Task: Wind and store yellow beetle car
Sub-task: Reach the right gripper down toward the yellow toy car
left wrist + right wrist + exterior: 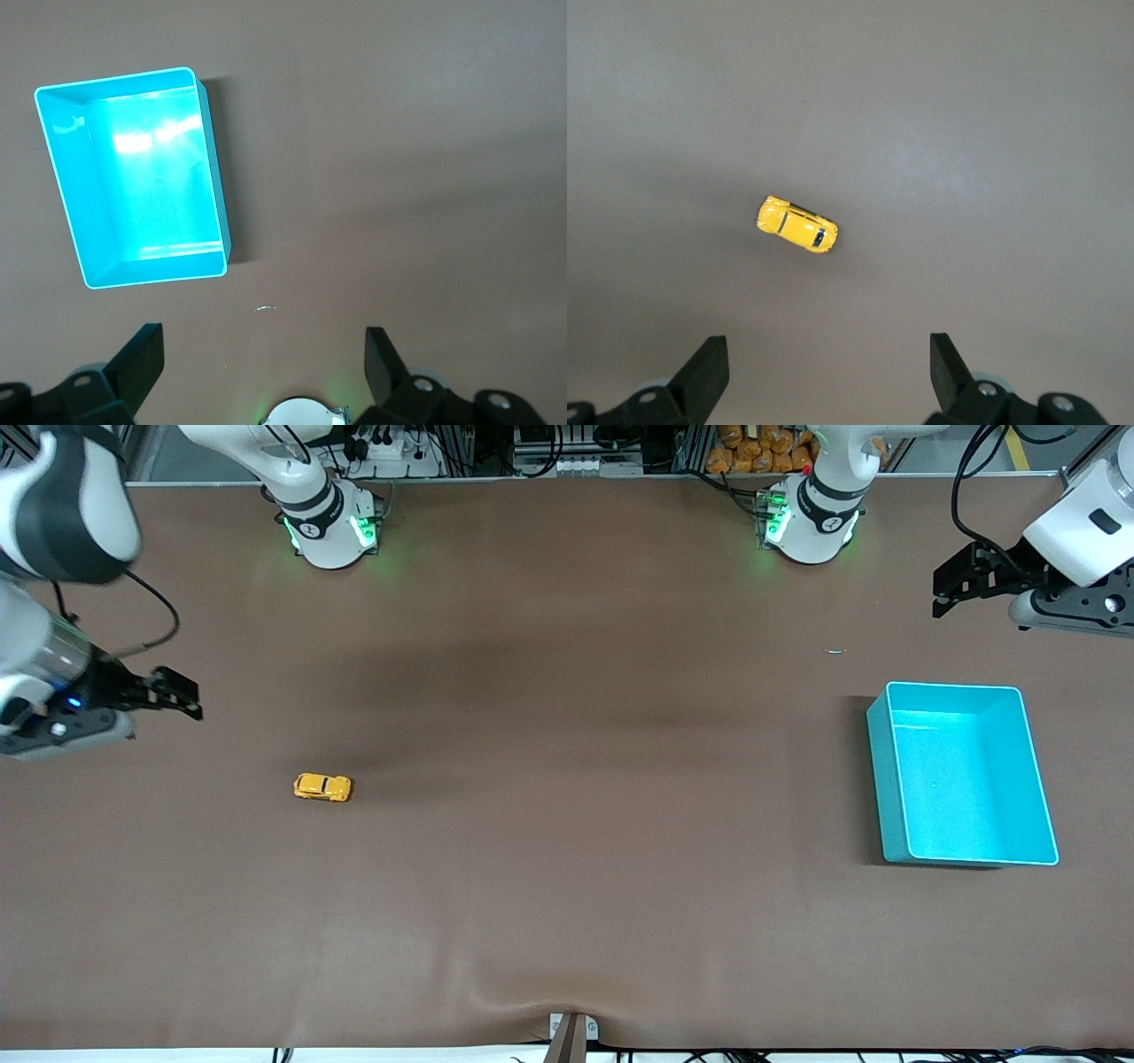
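Yellow beetle car [323, 786] sat on the counter [567, 886], apart from the spread, empty right claw [182, 693] above; left claw [952, 593] waited spread.

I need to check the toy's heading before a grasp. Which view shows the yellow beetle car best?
The right wrist view: the yellow beetle car sits near the middle, seen from above, unobstructed, with its windows visible. The front view shows it tiny, on the table toward the right arm's end. The left wrist view does not show it.
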